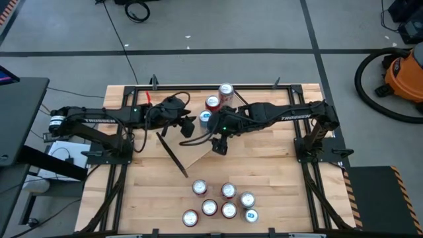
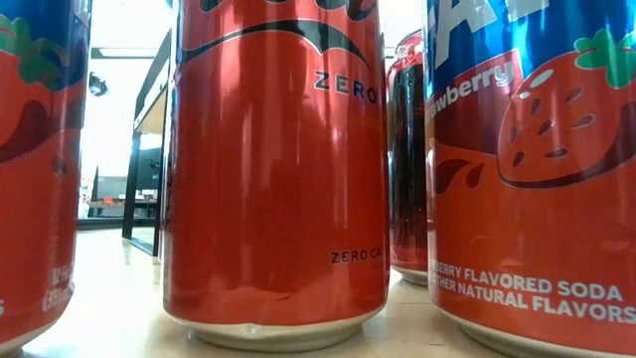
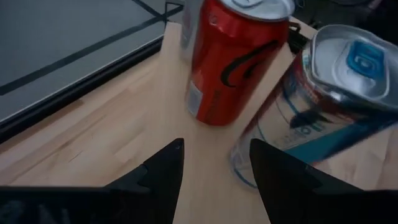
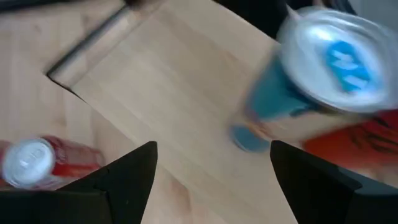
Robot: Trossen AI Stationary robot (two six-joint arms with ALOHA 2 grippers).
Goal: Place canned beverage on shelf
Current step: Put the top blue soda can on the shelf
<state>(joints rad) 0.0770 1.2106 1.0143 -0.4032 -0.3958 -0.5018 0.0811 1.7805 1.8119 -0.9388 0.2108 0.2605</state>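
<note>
**Entry: can-to-shelf, middle of a placing cycle**

- **Step in hand (judged):** Both arms are meeting at the centre of the high view, around a row of three cans. No can is being carried. This reads as the point between setting one can down and going for another.
- **Left gripper** (image 3: pixel 214 152): fingers spread, pinching nothing. They are pointing at the red can (image 3: pixel 236 56), with the blue-tabbed can (image 3: pixel 323 106) just beside it.
- **Right gripper** (image 4: pixel 214 149): fingers spread wide and holding nothing, hovering over the light board.
- **Shelf** (image 1: pixel 198 157): standing raised on a black frame at the middle of the bench (image 1: pixel 277 172), skewed, with its dark edge running diagonally. The blue-tabbed can seems to be standing on this pale wood, though whether it is on the board or the bench cannot be told.
- **Next move calls for:** one arm backing clear of the other, then reaching to the lower centre for a fresh can.
- **Stock waiting:** a cluster of seven cans (image 1: pixel 225 203), packed close together. It includes a red zero-sugar can (image 2: pixel 273 169) and a strawberry soda can (image 2: pixel 537 169).
- **In the way:** the tight packing leaves little room for fingers, and the two arms are crowding each other.
</note>
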